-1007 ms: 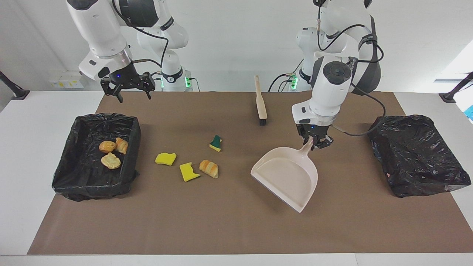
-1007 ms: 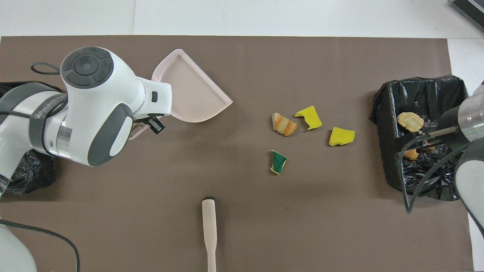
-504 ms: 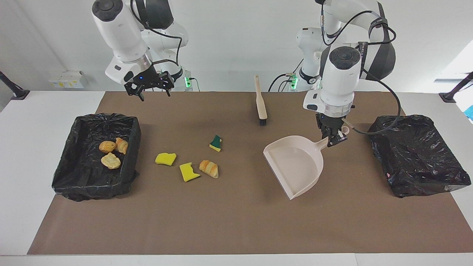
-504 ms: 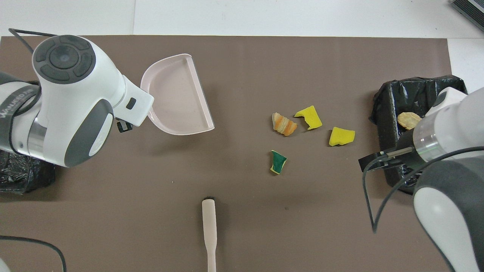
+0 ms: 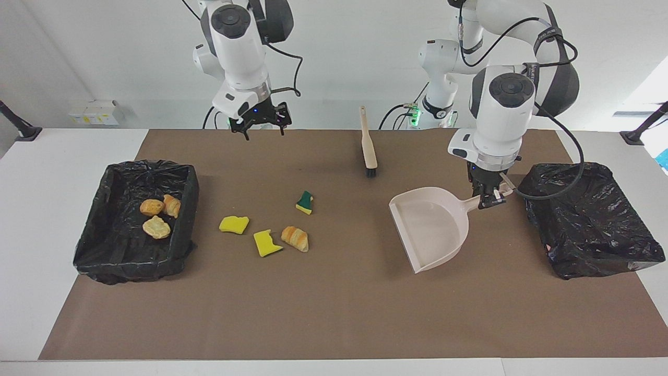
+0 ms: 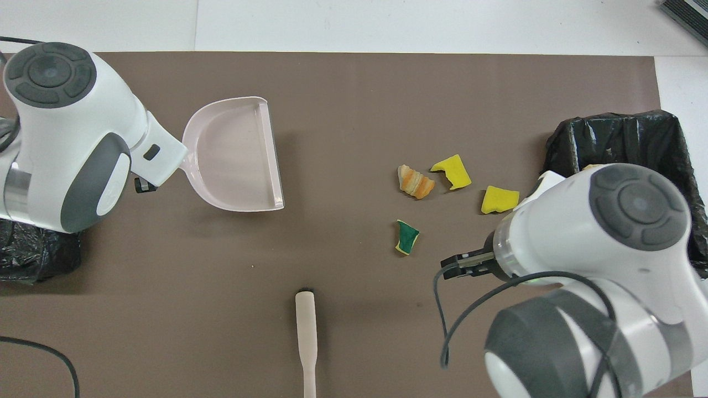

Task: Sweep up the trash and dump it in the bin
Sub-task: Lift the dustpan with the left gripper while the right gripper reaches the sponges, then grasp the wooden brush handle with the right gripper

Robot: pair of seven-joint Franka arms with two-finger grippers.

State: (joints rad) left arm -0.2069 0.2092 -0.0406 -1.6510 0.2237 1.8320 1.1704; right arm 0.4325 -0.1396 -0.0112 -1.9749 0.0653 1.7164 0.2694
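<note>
Four scraps of trash lie loose on the brown mat in the middle of the desk (image 5: 31, 209): a croissant piece (image 5: 295, 238) (image 6: 416, 182), touching or just beside a yellow sponge chunk (image 5: 267, 243) (image 6: 452, 171), a second yellow chunk (image 5: 234, 224) (image 6: 499, 199) toward the right arm's end, and a green-faced sponge chunk (image 5: 305, 202) (image 6: 407, 237) nearer to the robots. Three more pastry pieces (image 5: 156, 215) sit inside the black-lined bin (image 5: 104, 245) at the right arm's end of the desk.

A beige hand brush (image 5: 368, 143) (image 6: 306, 342) lies nearer to the robots than the scraps, bristles pointing away from the robots.

The left end effector (image 5: 489, 197) is clamped on the handle of the beige dustpan (image 5: 430, 227) (image 6: 235, 155), whose open mouth faces the scraps; whether the pan touches the mat is unclear. Beside it, at the left arm's end, sits a second bin (image 5: 589, 224) covered in black plastic.

The right end effector (image 5: 259, 122) hangs with fingers spread wide and holding nothing, over the mat beside the green-faced chunk, toward the right arm's end.
</note>
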